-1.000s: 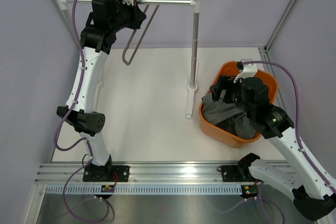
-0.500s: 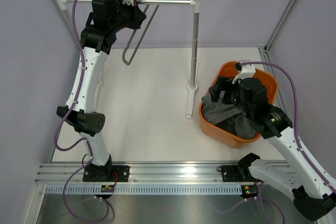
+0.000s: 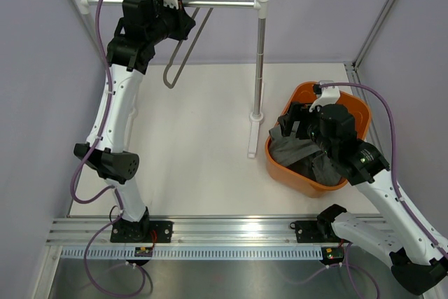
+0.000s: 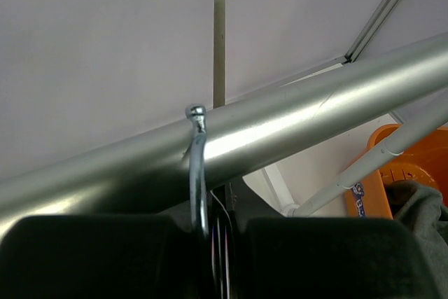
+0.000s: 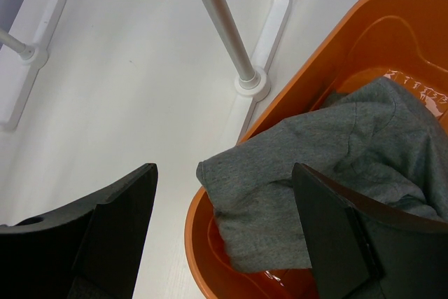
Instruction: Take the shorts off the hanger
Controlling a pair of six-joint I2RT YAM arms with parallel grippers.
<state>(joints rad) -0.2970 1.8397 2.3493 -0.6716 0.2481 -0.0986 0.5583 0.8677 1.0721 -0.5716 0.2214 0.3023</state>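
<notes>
My left gripper (image 4: 210,243) was clamped on the hanger (image 4: 198,173), pinching the wire just below its hook. The hook sat over the rail (image 4: 280,124), so rail and gripper both carried it.

The hanger was bare, with no fabric on the loop. In the top view its long axis ran from the rail down and toward the near-left, tilted rather than plumb.

The shorts (image 5: 336,152) were in the orange basket (image 5: 392,12) on the right side of the table, well apart from the hanger. One fold was draped over the basket's near-left rim and the rest was bunched inside.

My right gripper (image 5: 224,173) hovered directly above that fold with its jaws spread wide and nothing between them. No fabric touched either pad, as far as the wrist view showed.

The relation that mattered:
- The shorts lay straight below the right tool, with the rack's upright post between them and the left tool.
- The right arm was far nearer the shorts. The left arm was the only one at the hanger.

My read was that the separation was already done. What remained was probably to let go of the wire and back off, with the left jaws clearing the hook without dragging it along the rail.

Versus a second ago there was almost no change. The left wrist looked nudged very slightly at the rail. The hanger's tilt, the lie of the shorts and the right arm's pose were the same.
</notes>
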